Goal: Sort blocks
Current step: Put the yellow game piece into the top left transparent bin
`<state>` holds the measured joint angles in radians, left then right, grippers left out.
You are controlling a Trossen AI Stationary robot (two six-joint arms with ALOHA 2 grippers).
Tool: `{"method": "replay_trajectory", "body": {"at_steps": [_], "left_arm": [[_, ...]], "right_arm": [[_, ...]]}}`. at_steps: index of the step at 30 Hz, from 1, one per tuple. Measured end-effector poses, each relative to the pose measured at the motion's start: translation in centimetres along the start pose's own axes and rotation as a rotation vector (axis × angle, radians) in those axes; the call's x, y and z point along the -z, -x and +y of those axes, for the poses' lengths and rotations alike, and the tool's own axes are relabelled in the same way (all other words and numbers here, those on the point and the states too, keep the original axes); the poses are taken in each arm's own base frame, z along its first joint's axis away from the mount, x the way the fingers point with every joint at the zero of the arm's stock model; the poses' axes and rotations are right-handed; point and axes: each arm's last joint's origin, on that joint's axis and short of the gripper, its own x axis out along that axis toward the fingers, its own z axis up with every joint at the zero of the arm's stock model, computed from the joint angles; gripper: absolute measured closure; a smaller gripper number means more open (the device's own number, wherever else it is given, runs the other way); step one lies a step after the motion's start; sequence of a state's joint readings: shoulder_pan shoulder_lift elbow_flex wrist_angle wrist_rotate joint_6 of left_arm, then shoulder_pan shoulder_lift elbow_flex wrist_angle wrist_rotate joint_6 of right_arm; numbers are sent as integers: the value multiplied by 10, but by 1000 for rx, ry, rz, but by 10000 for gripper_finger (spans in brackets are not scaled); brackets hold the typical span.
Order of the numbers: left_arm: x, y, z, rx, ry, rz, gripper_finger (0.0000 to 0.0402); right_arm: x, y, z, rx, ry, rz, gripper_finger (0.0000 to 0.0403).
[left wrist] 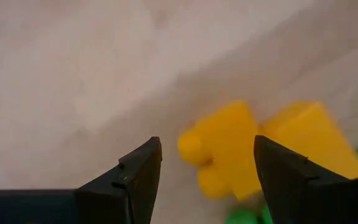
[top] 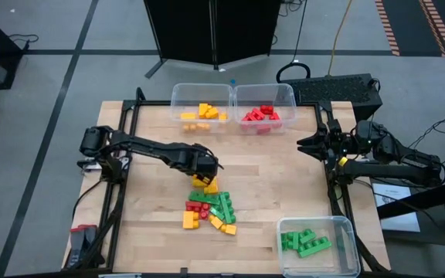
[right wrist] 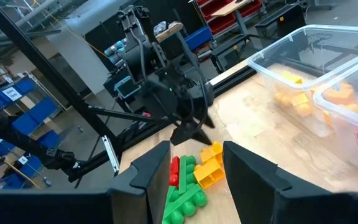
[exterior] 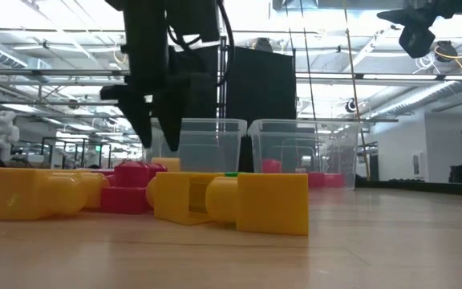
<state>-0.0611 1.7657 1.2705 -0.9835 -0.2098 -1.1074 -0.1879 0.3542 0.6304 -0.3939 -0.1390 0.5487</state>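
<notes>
No brand, label or writing can be read. The left gripper [top: 205, 174] hangs over the table [top: 269, 177] with jaws spread, holding nothing; a yellow block [left wrist: 229, 149] lies between the fingers [left wrist: 135, 177], at the 12 o'clock end of the loose pile of blocks [top: 211, 210]. The right gripper [top: 306, 144] waits at the table's 3 o'clock edge, jaws spread and empty.

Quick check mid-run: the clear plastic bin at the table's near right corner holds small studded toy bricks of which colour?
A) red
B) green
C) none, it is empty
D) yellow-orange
B: in the high view the clear plastic bin at the near right corner holds only green studded bricks; the yellow-orange and red ones sit in the two far bins.
</notes>
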Motion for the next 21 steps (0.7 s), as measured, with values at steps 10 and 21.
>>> {"method": "replay_trajectory", "body": {"at_steps": [10, 21], "left_arm": [[4, -29, -11, 24, 91, 80, 182], [-15, -39, -11, 43, 93, -2, 182]], "right_arm": [[0, 0, 0, 3, 19, 1, 259], [0, 0, 0, 3, 37, 2, 259]]}}
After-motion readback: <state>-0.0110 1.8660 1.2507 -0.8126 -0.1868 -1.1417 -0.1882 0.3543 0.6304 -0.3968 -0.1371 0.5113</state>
